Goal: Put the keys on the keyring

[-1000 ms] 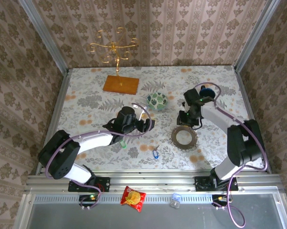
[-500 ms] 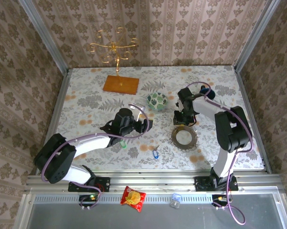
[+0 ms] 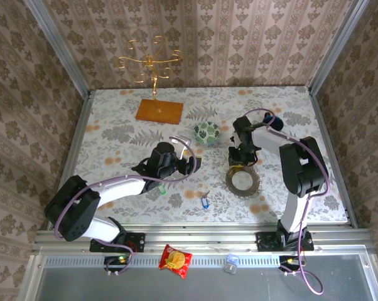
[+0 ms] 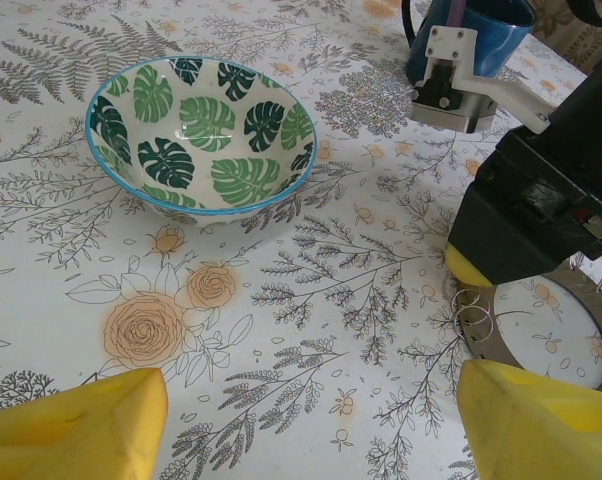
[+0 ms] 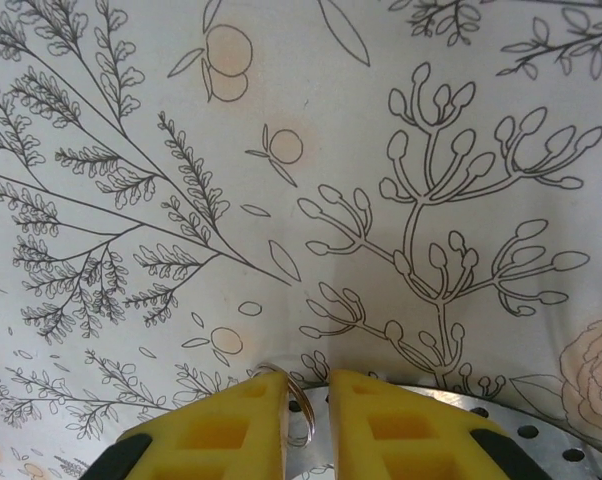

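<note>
Thin, stiff and light, the keyring (image 3: pixel 229 182) probably skids when nudged, so pinch its far rim, where the right end effector (image 5: pixel 306 388) sits nearly clenched (whether grasping, I cannot tell), the left end effector (image 4: pixel 306 405) released.

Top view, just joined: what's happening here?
The right pincer is down at the far rim of the keyring, jaws almost together around a small wire loop there; whether it grips yet is unclear. The left pincer hovers open over the table nearby, holding nothing. The green key and blue key lie loose on the table, neither on the ring.
</note>
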Controlling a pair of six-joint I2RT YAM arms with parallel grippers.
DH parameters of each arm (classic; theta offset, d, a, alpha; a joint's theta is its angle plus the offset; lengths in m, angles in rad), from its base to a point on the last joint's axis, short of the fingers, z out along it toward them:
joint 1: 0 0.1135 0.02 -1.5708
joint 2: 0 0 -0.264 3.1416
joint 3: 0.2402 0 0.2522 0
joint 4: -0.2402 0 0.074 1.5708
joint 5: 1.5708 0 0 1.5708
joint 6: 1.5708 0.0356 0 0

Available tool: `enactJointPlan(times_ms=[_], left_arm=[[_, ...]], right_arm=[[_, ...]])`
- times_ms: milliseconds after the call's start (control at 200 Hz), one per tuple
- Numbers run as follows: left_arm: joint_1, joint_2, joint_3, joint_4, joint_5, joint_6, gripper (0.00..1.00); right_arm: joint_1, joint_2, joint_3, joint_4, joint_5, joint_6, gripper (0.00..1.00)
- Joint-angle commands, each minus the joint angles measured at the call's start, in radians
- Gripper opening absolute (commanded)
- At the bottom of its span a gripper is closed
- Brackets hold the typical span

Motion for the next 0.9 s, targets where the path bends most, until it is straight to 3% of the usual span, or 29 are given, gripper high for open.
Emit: enactJointPlan(times_ms=[0, 525, 895], left_arm=[[-0.005, -0.006, 0.0, 0.007, -0.002, -0.017, 0.77], [-0.004, -0.008, 0.002, 0.002, -0.001, -0.016, 0.77], [-0.005, -0.02, -0.004, -0.001, -0.004, -0.01, 0.77]], right_arm=[[0.003, 0.019, 0.028, -0.034, -0.024, -0.022, 0.19], [0.018, 0.014, 0.033, -0.065, -0.055, -0.04, 0.19], [0.02, 0.014, 0.039, -0.071, -0.053, -0.049, 0.09]])
